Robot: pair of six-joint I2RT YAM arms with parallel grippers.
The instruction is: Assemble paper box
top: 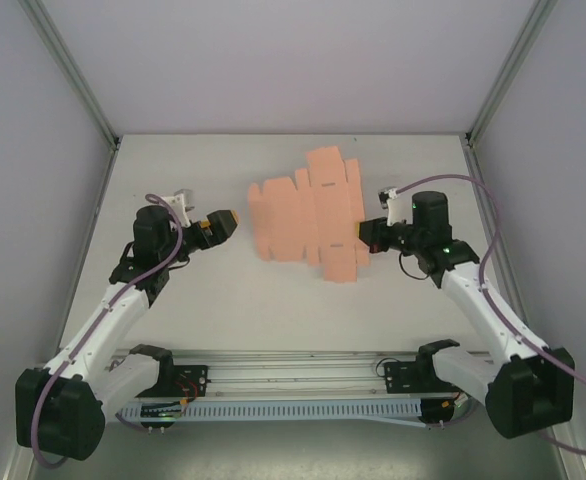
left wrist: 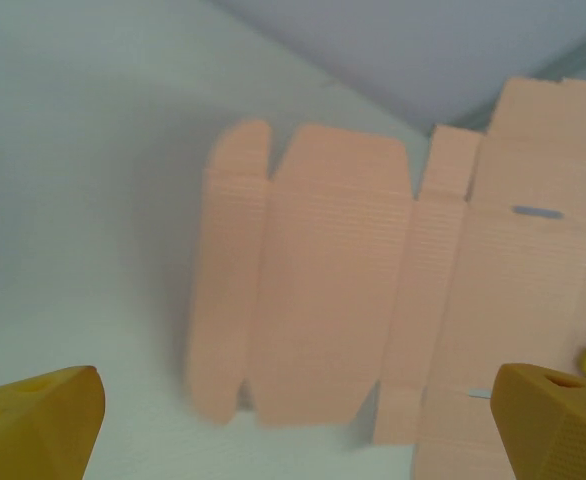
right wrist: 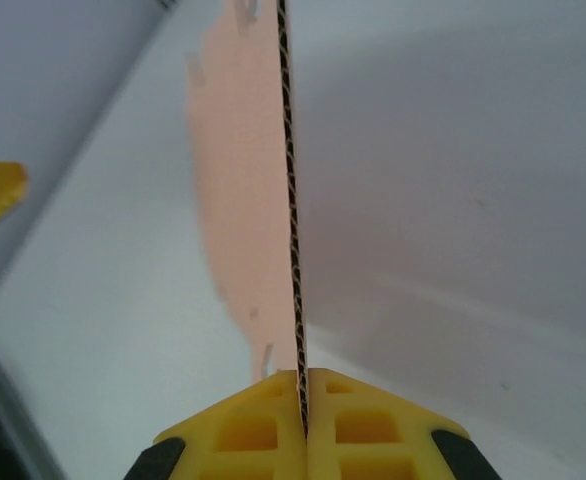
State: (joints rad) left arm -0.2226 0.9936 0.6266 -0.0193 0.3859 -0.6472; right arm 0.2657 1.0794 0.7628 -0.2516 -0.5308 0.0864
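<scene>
The paper box (top: 308, 215) is a flat salmon-pink die-cut sheet with flaps and tabs, held up above the middle of the white table. My right gripper (top: 366, 232) is shut on the sheet's right edge. In the right wrist view the yellow jaws of the right gripper (right wrist: 303, 385) pinch the corrugated edge of the paper box (right wrist: 248, 180), which runs straight away from them. My left gripper (top: 225, 222) hovers just left of the sheet, open and holding nothing. In the left wrist view the paper box (left wrist: 333, 290) lies ahead between the spread jaws of the left gripper (left wrist: 295, 400).
Grey enclosure walls with aluminium posts (top: 73, 70) close off the table on the left, right and back. A rail with a cable duct (top: 293, 385) runs along the near edge between the arm bases. Bare white table (top: 273, 310) lies in front of the sheet.
</scene>
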